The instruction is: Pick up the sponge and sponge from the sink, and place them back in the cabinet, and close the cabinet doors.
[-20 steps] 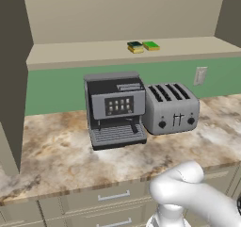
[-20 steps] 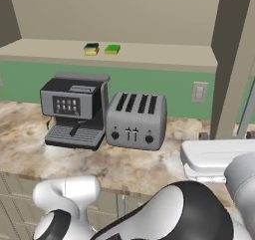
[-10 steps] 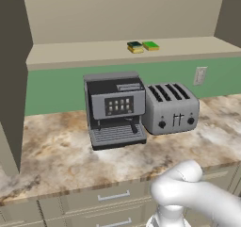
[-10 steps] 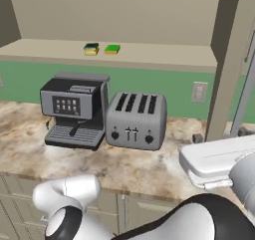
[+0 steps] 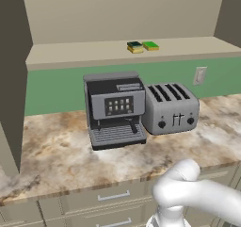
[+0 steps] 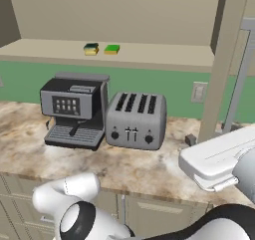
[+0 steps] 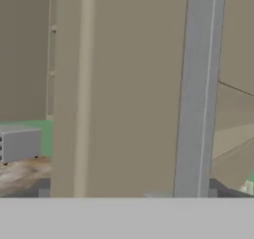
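**Beige shelf has both sponges, door edge right up in the hand cam**

Beige cabinet (image 5: 117, 19) is open in both base views, w/ the two sponges sitting on its shelf side by side, near each other, w/ a small gap between. The dark-topped sponge (image 5: 134, 46) is on the left, the bright green sponge (image 5: 151, 45) on the right, same order in the right base view. Both lie flat, near the front edge of the shelf, approx above the gap between the appliances below.

Under the shelf there's a green backsplash and a marbled brown counter (image 5: 56, 155). A grey/black coffee machine (image 5: 115, 108) stands on it, w/ a silver four-slot toaster (image 5: 170, 107) just beside it on the right. A wall outlet (image 5: 200, 75) sits on the backsplash to the right of the toaster. Beige drawers w/ short handles run along under the counter.

In the right base view a cabinet door (image 6: 229, 50) stands open edge-on at the right, its long silver handle (image 6: 243, 69) next to it. The hand view looks straight at that door from close range: beige panel edge plus the grey vertical bar, w/ a bit of toaster and counter at lower left.

Gripper fingers aren't really visible in the hand view, but they seem spread wide and not holding anything.
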### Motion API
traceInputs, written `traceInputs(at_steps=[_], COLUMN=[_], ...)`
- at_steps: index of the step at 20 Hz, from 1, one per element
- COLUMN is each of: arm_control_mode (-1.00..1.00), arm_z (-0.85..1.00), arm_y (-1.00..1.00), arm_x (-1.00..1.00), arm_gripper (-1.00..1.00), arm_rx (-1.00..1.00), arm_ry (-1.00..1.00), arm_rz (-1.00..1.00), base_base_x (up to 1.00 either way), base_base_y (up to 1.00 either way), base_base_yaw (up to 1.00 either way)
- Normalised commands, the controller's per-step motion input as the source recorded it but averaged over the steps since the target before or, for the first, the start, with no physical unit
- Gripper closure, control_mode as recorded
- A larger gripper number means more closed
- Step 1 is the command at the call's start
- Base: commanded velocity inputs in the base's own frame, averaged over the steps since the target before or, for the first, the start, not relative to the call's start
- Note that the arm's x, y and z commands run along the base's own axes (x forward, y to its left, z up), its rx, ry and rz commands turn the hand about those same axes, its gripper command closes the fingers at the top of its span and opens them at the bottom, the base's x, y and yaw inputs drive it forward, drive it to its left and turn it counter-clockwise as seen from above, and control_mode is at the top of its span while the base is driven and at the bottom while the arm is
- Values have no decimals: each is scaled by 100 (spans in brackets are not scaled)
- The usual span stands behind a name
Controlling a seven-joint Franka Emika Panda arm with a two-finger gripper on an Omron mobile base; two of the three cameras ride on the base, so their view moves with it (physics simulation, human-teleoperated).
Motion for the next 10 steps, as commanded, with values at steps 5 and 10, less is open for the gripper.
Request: traceInputs(at_steps=[5,10], arm_control_mode=[-100,-100], arm_z=[-2,0], arm_y=[25,34], arm_x=[21,29], arm_gripper=[-100,-100], arm_rx=[0,0], arm_ry=[0,0], arm_rz=[16,8], base_base_x=[0,0], base_base_y=[0,0], base_base_yaw=[0,0])
